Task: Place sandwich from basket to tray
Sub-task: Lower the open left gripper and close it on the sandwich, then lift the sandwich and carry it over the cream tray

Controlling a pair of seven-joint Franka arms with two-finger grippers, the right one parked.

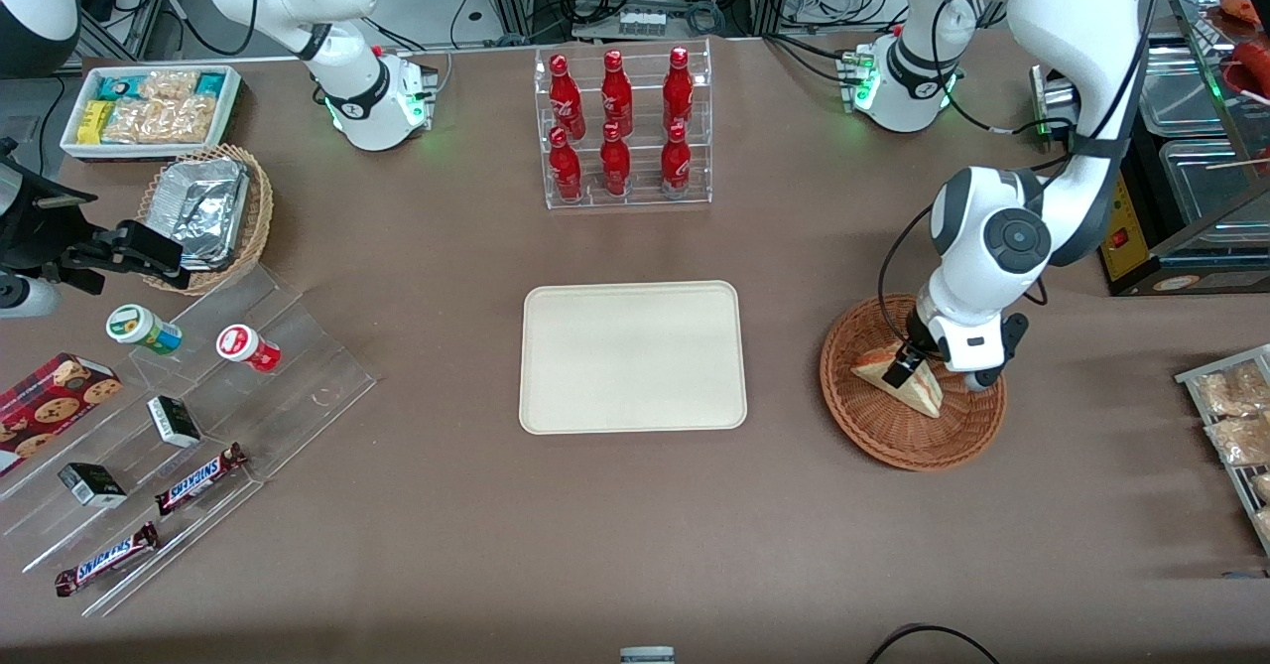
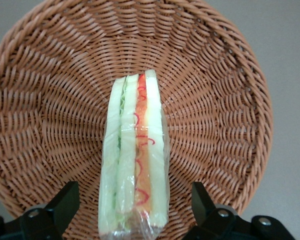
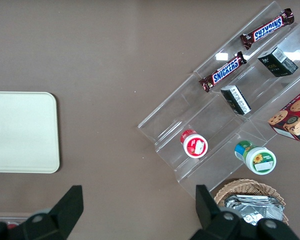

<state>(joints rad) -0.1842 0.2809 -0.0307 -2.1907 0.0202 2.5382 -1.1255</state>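
Six red bottles (image 1: 620, 128) stand in a clear rack (image 1: 627, 193) on my worktop (image 1: 635, 525). Toward the parked arm's end, a tan basket of foil containers (image 1: 203, 212) sits beside stepped shelves holding Snickers bars (image 1: 198, 478).

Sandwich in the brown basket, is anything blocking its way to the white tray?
Nothing visible. The open gripper straddles the triangular white-bread sandwich in the round reddish-brown wicker basket; only bare table lies between it and the cream rectangular tray.
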